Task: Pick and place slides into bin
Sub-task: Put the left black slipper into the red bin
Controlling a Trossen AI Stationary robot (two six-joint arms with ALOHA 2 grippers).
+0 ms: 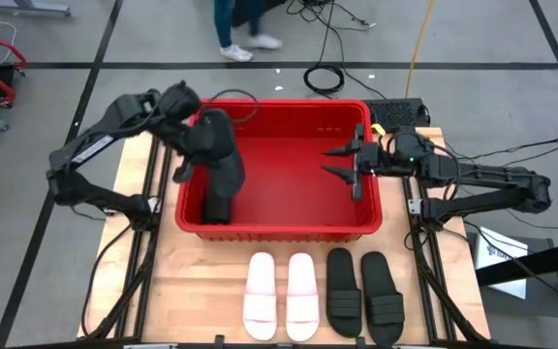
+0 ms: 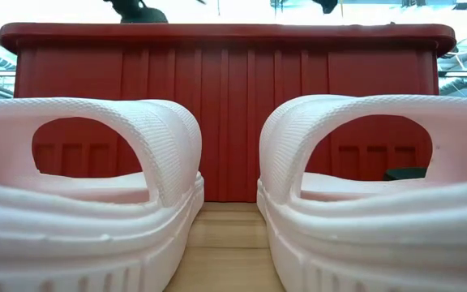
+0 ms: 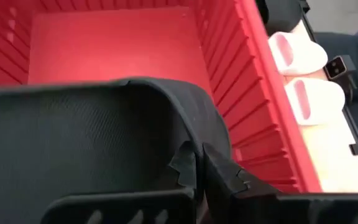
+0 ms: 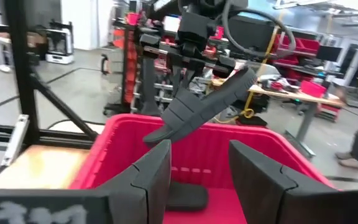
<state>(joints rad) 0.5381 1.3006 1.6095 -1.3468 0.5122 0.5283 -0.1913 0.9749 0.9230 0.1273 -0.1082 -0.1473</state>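
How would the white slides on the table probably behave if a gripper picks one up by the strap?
The white slides look thick and foam-like, so probably light for their size. The wide arched strap stands up by itself, which suggests it is rather stiff and easy to pinch. Its textured surface seems unlikely to slip, though the sole may hang tilted.

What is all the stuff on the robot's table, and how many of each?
Bin: one, red, middle of the table.
White slides: two, side by side on the table in front of the bin.
Black slides on table: two, side by side, right of the white ones.
Held slide: one, black, hanging over the bin's left part.
Slide in bin: one, black, on the bin floor.
Left gripper: shut on the held slide.
Right gripper: open, empty, over the bin's right side.
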